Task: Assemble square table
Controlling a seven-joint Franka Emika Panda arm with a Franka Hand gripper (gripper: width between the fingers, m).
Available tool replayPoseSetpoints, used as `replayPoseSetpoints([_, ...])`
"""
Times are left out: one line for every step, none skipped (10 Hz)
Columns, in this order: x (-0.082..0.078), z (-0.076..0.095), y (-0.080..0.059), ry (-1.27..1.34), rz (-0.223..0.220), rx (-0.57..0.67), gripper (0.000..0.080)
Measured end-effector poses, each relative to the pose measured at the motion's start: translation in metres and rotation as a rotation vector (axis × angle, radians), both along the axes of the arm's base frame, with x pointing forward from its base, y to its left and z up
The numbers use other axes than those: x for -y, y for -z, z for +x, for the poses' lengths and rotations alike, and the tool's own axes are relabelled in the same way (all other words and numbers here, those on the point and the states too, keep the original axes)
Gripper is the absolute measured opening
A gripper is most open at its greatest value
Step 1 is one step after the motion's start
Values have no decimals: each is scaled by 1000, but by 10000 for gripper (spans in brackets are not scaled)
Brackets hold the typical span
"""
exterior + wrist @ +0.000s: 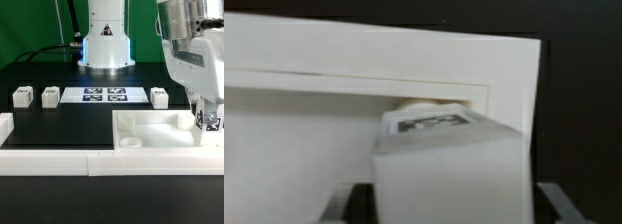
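Note:
The white square tabletop slab [150, 130] lies on the black table at the exterior view's right, ribs up. My gripper [209, 124] hangs over its right near corner, shut on a white tagged leg [441, 165]. In the wrist view the leg's tagged end points at a small round socket [425, 102] in the slab's [349, 50] corner; I cannot tell whether they touch. My gripper [455, 197] holds the leg between both fingers. Three more leg blocks stand at the back: two [22, 97] [49, 96] on the left, one [158, 96] on the right.
The marker board [105, 96] lies flat at the back middle, before the robot base [106, 45]. A long low white border wall [70, 160] runs along the front and up the left side [5, 125]. The slab rests against that wall.

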State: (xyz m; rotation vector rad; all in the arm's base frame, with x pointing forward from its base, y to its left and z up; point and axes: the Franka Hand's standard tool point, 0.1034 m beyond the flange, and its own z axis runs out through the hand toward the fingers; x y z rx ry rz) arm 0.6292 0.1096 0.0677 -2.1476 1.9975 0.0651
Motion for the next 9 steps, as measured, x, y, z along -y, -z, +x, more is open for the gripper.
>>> replayPoseSetpoints([0,0,1,-32,-4,5,419])
replayPoseSetpoints([-2,-1,0,-124,-27,15,554])
replayPoseSetpoints([-9,0,-1,-364,-88,45,554])
replayPoseSetpoints([-11,1,-2,-502,-98,59,619])
replayPoseSetpoints([-9,1,-1,-557,-104,71,643])
replayPoseSetpoints([-10,1,-1,-631,-112,82,643])
replayPoseSetpoints([-9,1,-1,-696,-118,92,649])
replayPoseSetpoints([-9,1,-1,-807,-129,109,649])
replayPoseSetpoints([-8,2,-1,-1015,-164,136,649])
